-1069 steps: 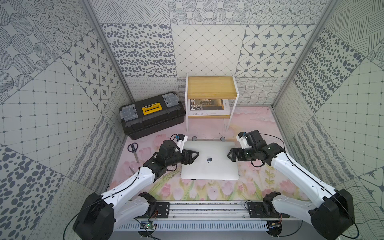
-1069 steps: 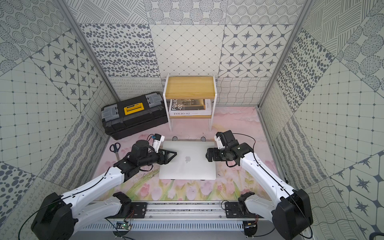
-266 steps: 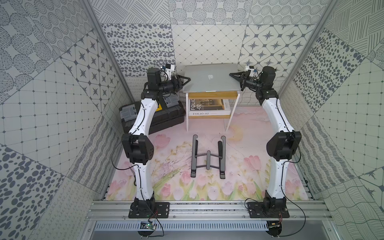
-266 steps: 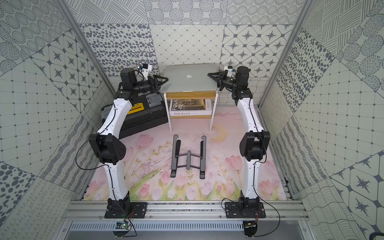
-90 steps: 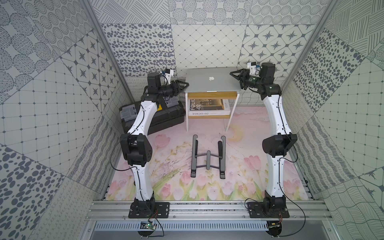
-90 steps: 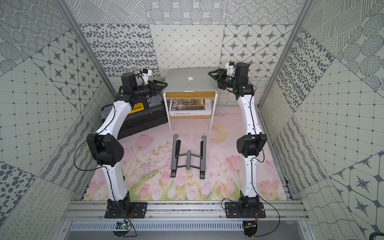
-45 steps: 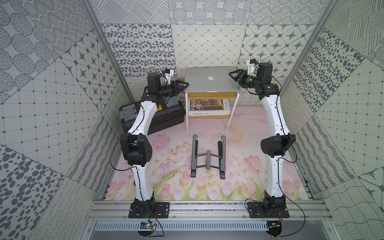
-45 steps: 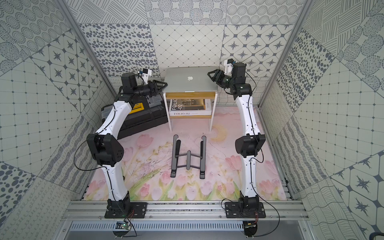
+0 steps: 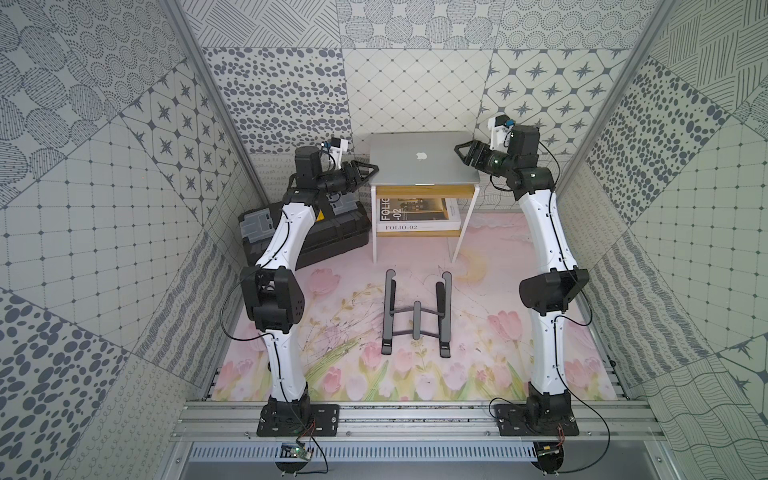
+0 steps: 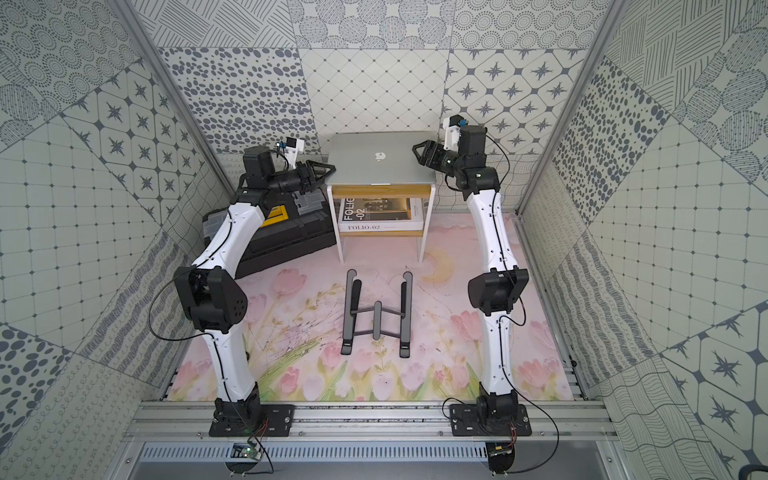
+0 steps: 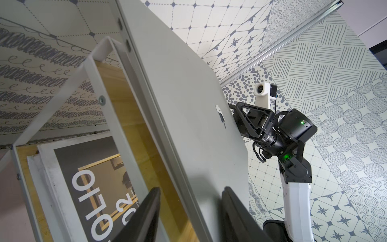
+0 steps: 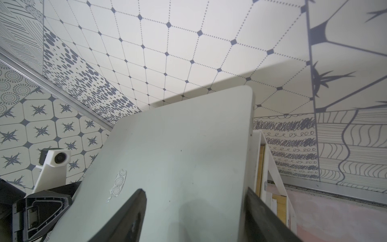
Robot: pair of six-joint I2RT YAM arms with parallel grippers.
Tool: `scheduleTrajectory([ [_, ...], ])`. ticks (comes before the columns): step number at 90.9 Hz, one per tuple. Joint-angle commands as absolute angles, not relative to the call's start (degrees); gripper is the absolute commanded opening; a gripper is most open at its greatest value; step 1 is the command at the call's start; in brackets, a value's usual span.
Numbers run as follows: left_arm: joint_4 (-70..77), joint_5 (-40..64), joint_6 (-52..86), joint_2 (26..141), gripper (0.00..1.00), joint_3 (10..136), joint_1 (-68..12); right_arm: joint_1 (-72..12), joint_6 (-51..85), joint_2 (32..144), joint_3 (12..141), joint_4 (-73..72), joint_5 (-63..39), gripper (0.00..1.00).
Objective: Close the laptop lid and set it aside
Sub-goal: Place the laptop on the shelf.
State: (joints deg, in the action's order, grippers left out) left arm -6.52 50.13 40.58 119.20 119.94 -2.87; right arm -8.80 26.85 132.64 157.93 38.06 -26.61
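Well, arms (image 9: 286,232) (image 9: 544,232) outstretched (flanking laptop (image 9: 419,168))

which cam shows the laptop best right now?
A top view: both show the whole closed laptop lying on the small wooden table, logo up. The left wrist view shows the lid at a steep slant, cropped; the right wrist view shows much of the lid and the logo, but not the whole laptop.

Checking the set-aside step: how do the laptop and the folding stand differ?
The laptop is silver, closed, on the shelf; the folding stand is dark, empty, on the floral mat. The laptop is a solid slab; the folding stand an open frame. Both sit centred.
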Motion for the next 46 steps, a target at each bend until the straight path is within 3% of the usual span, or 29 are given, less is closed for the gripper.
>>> scheduleTrajectory([
  [1,-17.61,51.42,40.51,119.82,0.5,118.54,-2.42,-10.72,23.91,129.27,158.62,34.06,-27.49,0.75],
  [46,-16.33,50.8,41.48,118.08,0.51,117.03,-2.37,-10.05,23.04,127.41,157.4,36.09,-27.85,0.84],
])
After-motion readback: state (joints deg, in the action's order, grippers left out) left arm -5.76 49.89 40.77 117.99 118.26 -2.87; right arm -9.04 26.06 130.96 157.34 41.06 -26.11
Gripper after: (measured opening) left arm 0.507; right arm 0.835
